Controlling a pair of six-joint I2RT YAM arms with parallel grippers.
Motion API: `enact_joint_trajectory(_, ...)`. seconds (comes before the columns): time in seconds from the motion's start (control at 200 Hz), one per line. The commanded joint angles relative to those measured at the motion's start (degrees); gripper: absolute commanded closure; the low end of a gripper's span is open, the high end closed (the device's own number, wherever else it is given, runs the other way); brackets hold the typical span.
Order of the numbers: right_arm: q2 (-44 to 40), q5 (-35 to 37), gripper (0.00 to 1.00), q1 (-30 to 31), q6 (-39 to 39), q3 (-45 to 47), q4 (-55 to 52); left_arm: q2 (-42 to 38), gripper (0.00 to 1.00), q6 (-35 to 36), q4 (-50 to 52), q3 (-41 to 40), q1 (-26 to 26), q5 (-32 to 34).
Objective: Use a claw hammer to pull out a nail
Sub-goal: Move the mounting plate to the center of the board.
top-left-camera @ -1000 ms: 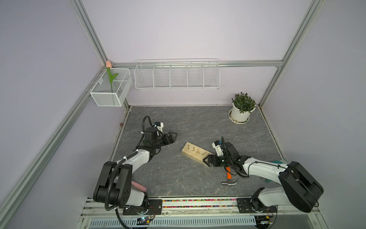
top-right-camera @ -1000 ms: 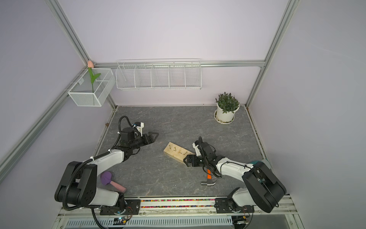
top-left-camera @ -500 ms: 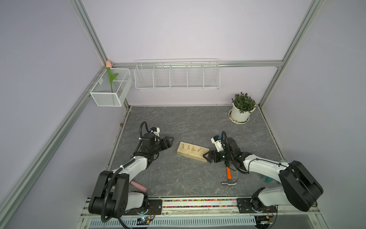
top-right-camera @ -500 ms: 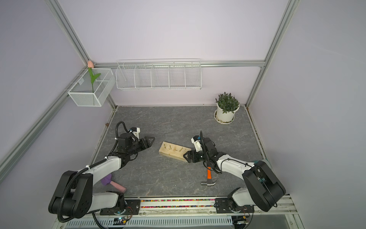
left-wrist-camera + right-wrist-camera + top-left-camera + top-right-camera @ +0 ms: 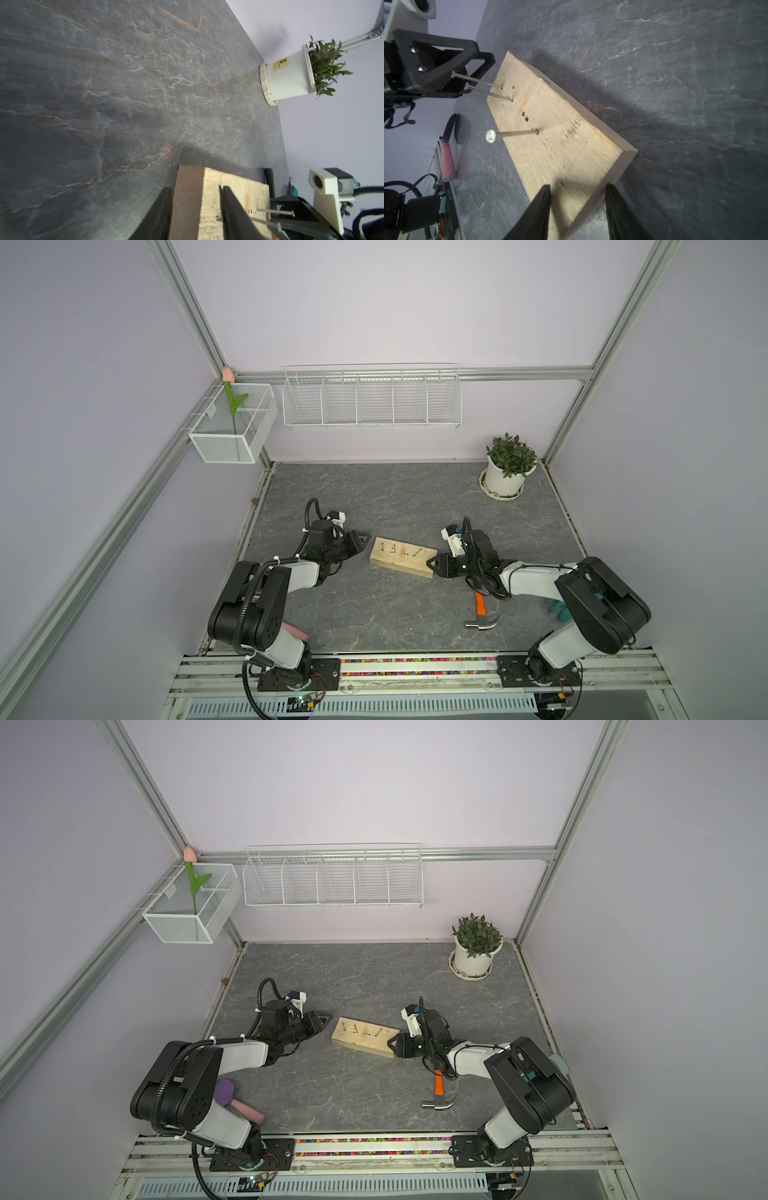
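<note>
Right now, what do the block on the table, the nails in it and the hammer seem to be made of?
Block: bare, unfinished pale wood; grain lines and rough sawn faces show.
Nails: probably plain steel; thin grey shanks, one bright patterned head.
Hammer: polished metal head that glints; the orange neck could be paint or plastic, too small to tell.

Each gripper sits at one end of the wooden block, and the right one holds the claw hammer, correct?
No: the claw hammer lies on the table near the right arm, unheld, in both top views. The left gripper and right gripper do flank the wooden block.
</note>
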State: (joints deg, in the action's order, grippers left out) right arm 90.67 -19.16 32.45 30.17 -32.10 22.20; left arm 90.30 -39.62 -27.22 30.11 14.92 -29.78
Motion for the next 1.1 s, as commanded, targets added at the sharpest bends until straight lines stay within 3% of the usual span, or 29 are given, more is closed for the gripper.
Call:
enact_joint_trajectory(0.0,2.66,-1.05,0.56,-0.9,1.29,-2.05,3.51,1.41,0.63,-1.63,-3.49,1.03,0.37,-1.68)
enact_joint_trajectory(0.28,7.42,-2.5,0.57,-2.51,0.37,-6.11,2.1,1.28,0.66,-4.22,-6.13,-0.88,0.31,-0.63)
enact_joint_trajectory(0.43,4.57,-0.49,0.49,-2.77,-1.67,-6.56,-3.21,2.73,0.66,-5.53,-7.03,-0.81,0.35,-0.64)
enact_joint_trajectory(0.55,-0.69,4.71,0.36,-2.82,-4.56,-7.0,-13.23,1.51,0.62,-4.26,-3.79,-0.58,-0.35,0.72)
enact_joint_trajectory(0.71,-9.23,18.01,0.19,-3.01,-8.19,-8.36,-31.52,-1.87,0.53,-1.76,2.08,0.48,-0.43,3.02)
enact_joint_trajectory(0.895,-14.93,32.41,0.15,-3.67,-9.34,-10.38,-50.59,-6.89,0.47,3.61,11.98,3.24,-0.47,5.56)
enact_joint_trajectory(1.095,-14.63,29.31,0.2,-5.29,-9.32,-8.63,-50.23,-14.72,0.33,6.27,16.39,3.22,-0.06,8.15)
